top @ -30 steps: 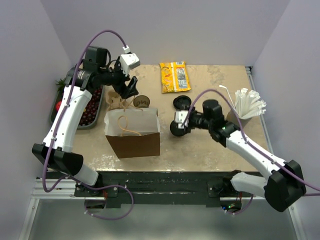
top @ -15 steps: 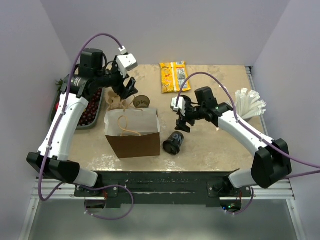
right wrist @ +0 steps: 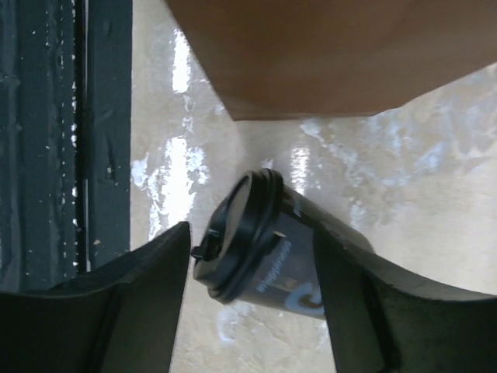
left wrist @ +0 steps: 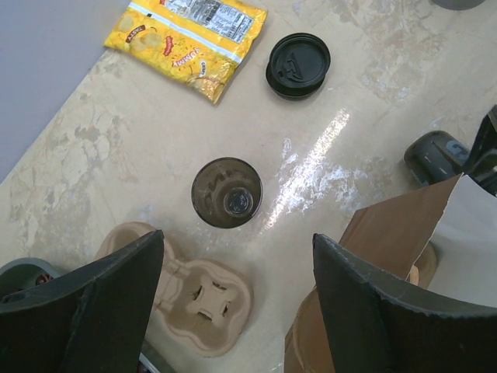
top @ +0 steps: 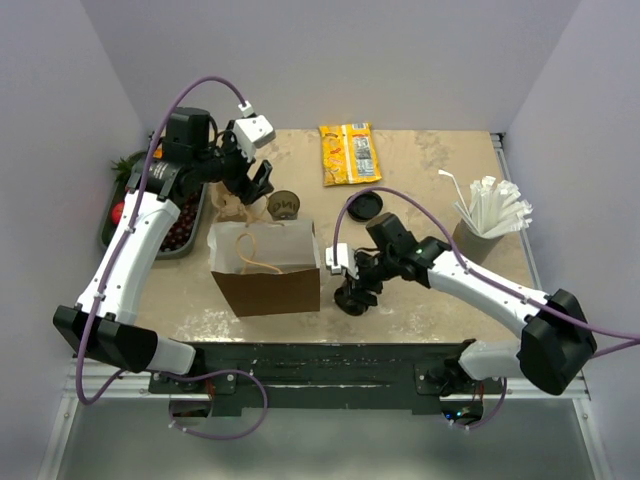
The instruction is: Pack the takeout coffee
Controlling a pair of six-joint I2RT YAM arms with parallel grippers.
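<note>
A dark takeout coffee cup (right wrist: 268, 256) with a black lid lies on its side on the table, just right of the brown paper bag (top: 268, 290). My right gripper (top: 352, 285) is low over it and open, one finger on each side of the cup (top: 350, 300); whether the fingers touch it does not show. A second, lidless cup (left wrist: 227, 193) stands upright behind the bag. My left gripper (left wrist: 238, 241) hovers open and empty above that cup (top: 284, 205) and a cardboard cup holder (left wrist: 198, 299).
Black lids (top: 365, 206) are stacked behind the right arm, and a yellow snack packet (top: 349, 153) lies at the back. A holder of white straws (top: 492, 210) stands at the right, a fruit tray (top: 178, 222) at the left. The table's dark front edge (right wrist: 54, 140) is close to the fallen cup.
The lidded cup left the right gripper and came to rest on its side beside the bag. The right gripper rose, then came down and forward over it. The left arm barely shifted.
</note>
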